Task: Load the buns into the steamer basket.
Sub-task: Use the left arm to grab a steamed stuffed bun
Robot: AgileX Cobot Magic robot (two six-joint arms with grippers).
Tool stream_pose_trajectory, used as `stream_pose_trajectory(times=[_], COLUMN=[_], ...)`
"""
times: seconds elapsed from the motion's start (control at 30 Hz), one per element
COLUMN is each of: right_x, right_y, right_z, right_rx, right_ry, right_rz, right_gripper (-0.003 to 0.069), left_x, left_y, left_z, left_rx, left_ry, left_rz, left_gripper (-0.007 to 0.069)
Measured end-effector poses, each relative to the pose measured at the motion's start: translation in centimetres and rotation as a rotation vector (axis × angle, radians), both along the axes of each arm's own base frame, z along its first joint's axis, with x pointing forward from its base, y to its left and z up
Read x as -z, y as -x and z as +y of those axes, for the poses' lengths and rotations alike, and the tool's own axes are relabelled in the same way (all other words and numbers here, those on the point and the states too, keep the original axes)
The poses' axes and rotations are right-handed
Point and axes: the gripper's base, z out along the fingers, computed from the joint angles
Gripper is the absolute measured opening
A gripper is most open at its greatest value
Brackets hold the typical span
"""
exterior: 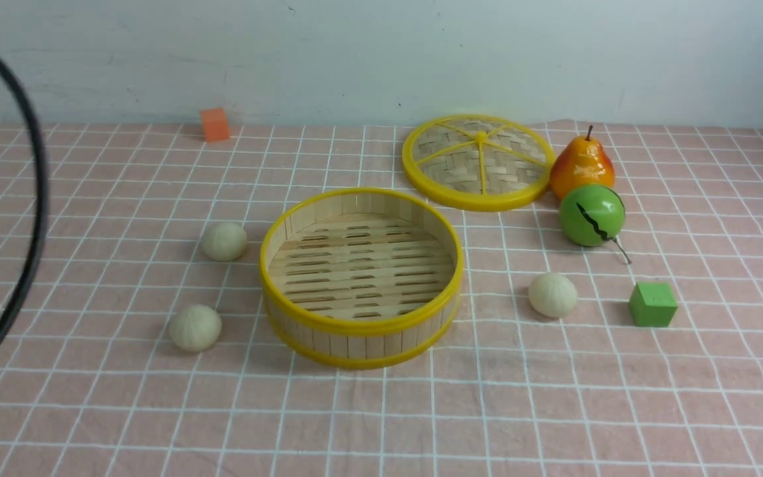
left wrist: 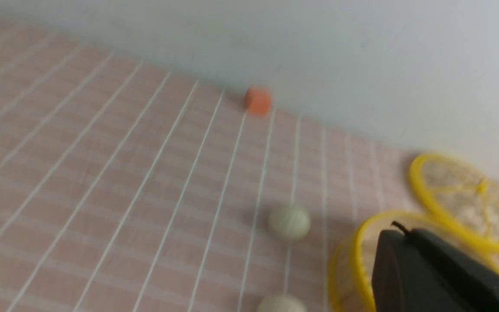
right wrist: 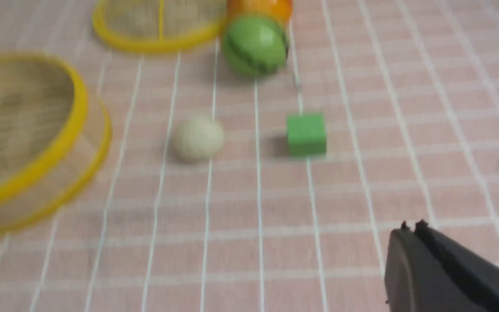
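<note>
The steamer basket (exterior: 361, 328) stands empty in the middle of the checked cloth. Two buns lie to its left, one farther back (exterior: 224, 241) and one nearer (exterior: 195, 327); a third bun (exterior: 552, 295) lies to its right. In the left wrist view, my left gripper (left wrist: 405, 232) is shut with nothing in it, above the cloth, with the basket rim (left wrist: 355, 255) and two buns (left wrist: 289, 222) (left wrist: 280, 304) beyond. In the right wrist view, my right gripper (right wrist: 410, 229) is shut and empty, well short of the right bun (right wrist: 197, 138). Neither gripper shows in the front view.
A flat woven lid (exterior: 477, 162) lies behind the basket. A pear (exterior: 581, 167) and a green striped ball (exterior: 591, 215) sit beside it. A green cube (exterior: 652, 304) is right of the third bun, an orange cube (exterior: 214, 124) by the wall. A black cable (exterior: 36, 218) curves at far left.
</note>
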Motion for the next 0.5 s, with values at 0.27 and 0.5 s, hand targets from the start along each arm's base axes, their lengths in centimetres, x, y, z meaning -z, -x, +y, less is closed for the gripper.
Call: stream_pose_trajectory(times=[0.27, 0.5], right_x=[2.7, 3.4], right_y=[-5.4, -6.4], right_z=[4.3, 5.4], right_rx=[-0.306, -0.395], right_ry=[0.043, 0.000], right_rz=[0.189, 0.195], right_gripper=[-0.0003, -0.0003], left_x=[5.1, 8.5], left_y=[-7.4, -11.8], left_z=[-2.5, -5.0], left_rx=[0.221, 0.311], left_ry=[-0.034, -0.160], left_rz=[0.590, 0.730], left_gripper=[-0.0013, 0.0079])
